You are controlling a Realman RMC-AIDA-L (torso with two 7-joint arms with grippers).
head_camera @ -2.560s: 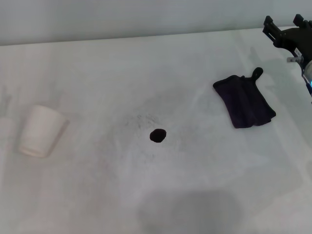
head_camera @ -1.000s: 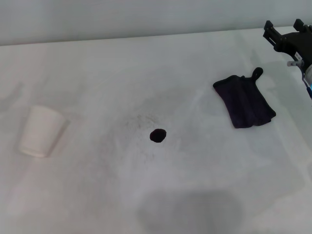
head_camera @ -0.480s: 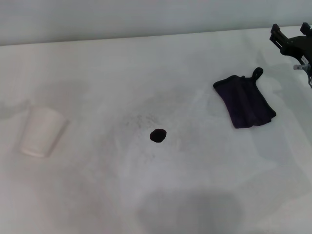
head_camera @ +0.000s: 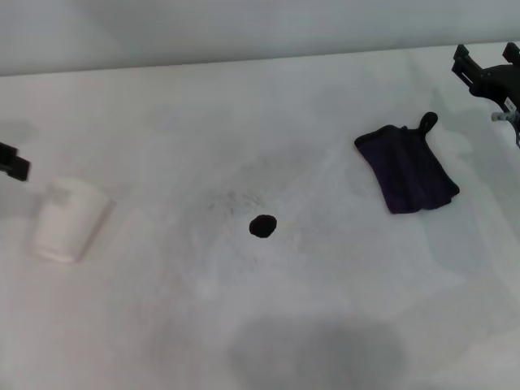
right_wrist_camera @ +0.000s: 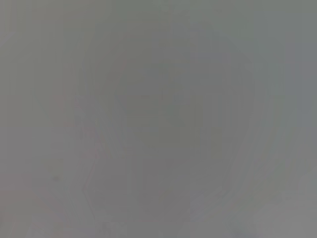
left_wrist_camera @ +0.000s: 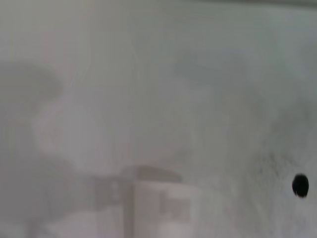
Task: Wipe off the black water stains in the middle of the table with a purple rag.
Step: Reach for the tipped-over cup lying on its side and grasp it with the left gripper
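From the head view, the black blot [head_camera: 262, 226] sat in the middle of the white desk [head_camera: 244, 106]. The purple rag [head_camera: 408, 169] lay flat well off to its right, with nothing touching it. The right claw [head_camera: 490, 68] hung past the rag by the desk's far right corner, its fingers apart. A white cup [head_camera: 67, 219] lay on its side at the left. Only a dark tip of the left claw [head_camera: 11, 161] showed above the cup, so I cannot tell if it was apart or together.

The left wrist view showed the blot [left_wrist_camera: 300, 185] and a blurry cup [left_wrist_camera: 161, 208].

The right wrist view showed only plain grey.

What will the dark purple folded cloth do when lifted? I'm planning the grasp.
The dark purple folded cloth looks soft and layered, so it would probably droop and unfold. It likely weighs little. Its corner loop tab might snag.
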